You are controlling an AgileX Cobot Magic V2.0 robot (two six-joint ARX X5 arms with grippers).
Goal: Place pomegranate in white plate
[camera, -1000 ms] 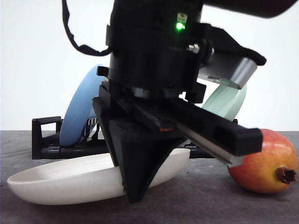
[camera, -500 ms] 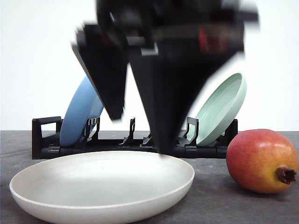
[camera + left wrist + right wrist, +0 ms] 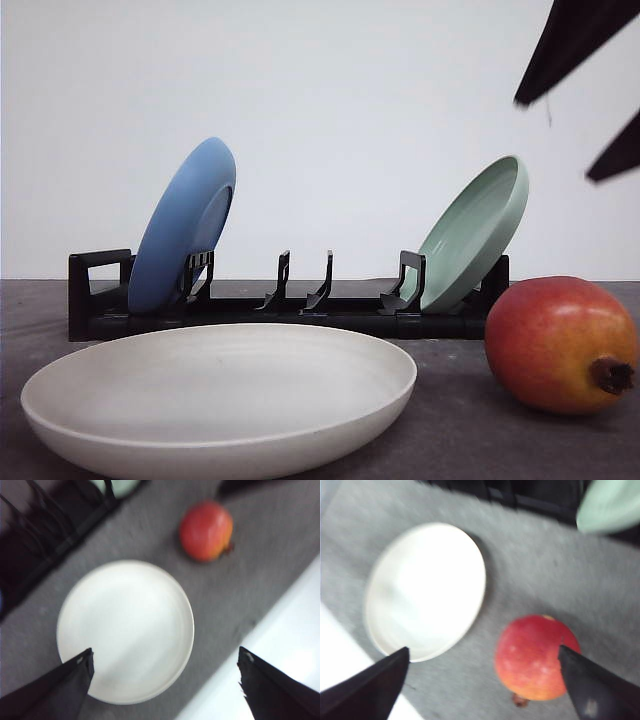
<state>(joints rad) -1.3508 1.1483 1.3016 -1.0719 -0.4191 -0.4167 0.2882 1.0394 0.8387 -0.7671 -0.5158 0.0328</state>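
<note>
The pomegranate (image 3: 560, 345) lies on the grey table at the right, its dark crown nub pointing right. Left of it, the white plate (image 3: 215, 400) rests flat and empty near the front edge. High over the plate (image 3: 125, 630), my left gripper (image 3: 165, 652) is open, with the pomegranate (image 3: 206, 530) off to one side. My right gripper (image 3: 482, 650) is open above the table, with the pomegranate (image 3: 536, 657) below, nearer one finger, and the plate (image 3: 425, 590) beside it. In the front view, two dark fingers (image 3: 560, 45) at the upper right look like the right gripper's.
A black dish rack (image 3: 290, 305) stands behind the plate. A blue plate (image 3: 185, 225) leans at its left end and a pale green plate (image 3: 475, 230) at its right end. The table's pale edge (image 3: 280, 625) runs close by the white plate.
The arm that blocked the front view above the white plate has lifted out of it. The plate, tilted a second ago, now lies flat. Two dark fingers have appeared at the upper right.
</note>
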